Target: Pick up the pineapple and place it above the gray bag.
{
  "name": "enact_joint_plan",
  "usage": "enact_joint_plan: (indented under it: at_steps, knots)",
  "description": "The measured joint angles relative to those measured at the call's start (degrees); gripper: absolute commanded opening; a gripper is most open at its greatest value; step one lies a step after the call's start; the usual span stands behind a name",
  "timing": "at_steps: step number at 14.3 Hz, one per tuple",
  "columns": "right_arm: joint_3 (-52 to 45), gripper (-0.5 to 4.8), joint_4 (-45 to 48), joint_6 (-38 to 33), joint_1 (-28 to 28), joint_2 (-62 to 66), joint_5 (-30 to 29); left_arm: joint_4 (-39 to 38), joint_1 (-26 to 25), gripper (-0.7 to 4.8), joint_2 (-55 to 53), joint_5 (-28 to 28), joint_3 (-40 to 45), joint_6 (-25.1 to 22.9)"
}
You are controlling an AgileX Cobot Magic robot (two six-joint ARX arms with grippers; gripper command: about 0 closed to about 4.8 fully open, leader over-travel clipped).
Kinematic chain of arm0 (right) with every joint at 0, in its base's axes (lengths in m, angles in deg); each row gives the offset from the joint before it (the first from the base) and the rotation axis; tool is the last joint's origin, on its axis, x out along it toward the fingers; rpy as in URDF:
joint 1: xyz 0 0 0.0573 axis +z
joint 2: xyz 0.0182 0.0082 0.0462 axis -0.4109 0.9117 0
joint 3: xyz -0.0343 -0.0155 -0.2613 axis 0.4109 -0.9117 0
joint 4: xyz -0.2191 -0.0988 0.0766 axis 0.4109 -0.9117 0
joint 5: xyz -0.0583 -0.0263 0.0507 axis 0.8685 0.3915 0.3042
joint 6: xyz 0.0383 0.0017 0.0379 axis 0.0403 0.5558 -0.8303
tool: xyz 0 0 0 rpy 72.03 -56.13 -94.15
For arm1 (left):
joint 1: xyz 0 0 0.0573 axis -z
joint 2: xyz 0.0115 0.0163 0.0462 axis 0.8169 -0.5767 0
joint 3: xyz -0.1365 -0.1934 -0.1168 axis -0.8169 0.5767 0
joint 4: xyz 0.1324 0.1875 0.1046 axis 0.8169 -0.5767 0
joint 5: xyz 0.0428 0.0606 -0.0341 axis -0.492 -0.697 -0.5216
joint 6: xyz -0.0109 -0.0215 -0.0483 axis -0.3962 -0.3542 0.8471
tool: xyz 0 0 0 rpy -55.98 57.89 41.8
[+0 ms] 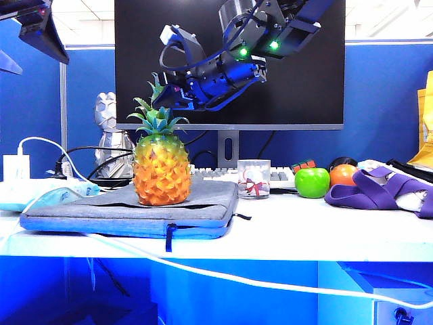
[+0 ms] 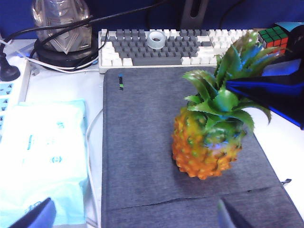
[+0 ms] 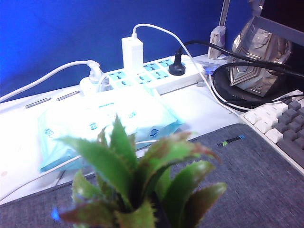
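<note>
Right gripper: your right gripper (image 1: 166, 95) hangs in the air just above and behind the leaf crown, in front of the dark monitor (image 1: 135, 61). You cannot make out the fingertips against the leaves in the exterior view, and the right wrist view shows none; take the jaws as nearly closed. Nothing is visibly lifted, so whether they pinch a leaf you cannot tell.
Left gripper: your left gripper (image 2: 137, 218) waits spread wide and empty high above the table, only its two tips showing in the left wrist view.
Pineapple: the pineapple (image 1: 161, 166) stands upright on the gray bag (image 1: 203, 210), toward the middle of its back half, base resting on the fabric.
Progress: judged from this, the placing looks done, since the fruit sits on the bag and stays up on its own. What is left is for you to clear the right arm away without brushing the crown.
Surface: a white desk (image 1: 325, 230), the bag lying flat at its front edge, a white cable (image 1: 270, 284) draped below it.
Room: blue partition walls; a keyboard (image 2: 166, 45) behind the bag, a tissue pack (image 2: 42, 152) beside it, a power strip (image 3: 152, 78) further back, and a green apple (image 1: 312, 182) and purple fabric (image 1: 379, 189) well apart to the right.
</note>
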Motion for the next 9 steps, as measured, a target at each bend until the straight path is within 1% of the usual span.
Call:
enact_joint_plan:
  at_steps: [1,2,3,4,9]
  knots:
    - [0.0,0.76,0.1,0.0,0.0,0.0,0.0,0.0,0.0,4.79,0.0,0.0,0.0,0.0]
    - [0.0,3.51,0.3,-0.2,0.0,0.0,0.0,0.0,0.0,4.79,0.0,0.0,0.0,0.0]
    - [-0.1,4.79,0.4,-1.2,0.0,0.0,0.1,0.0,0.0,4.79,0.0,0.0,0.0,0.0]
    - [-0.5,4.79,-0.6,-2.0,0.0,0.5,0.1,0.0,0.0,4.79,0.0,0.0,0.0,0.0]
    - [-0.6,4.79,0.7,-4.3,0.1,0.7,-1.1,0.0,0.0,4.79,0.0,0.0,0.0,0.0]
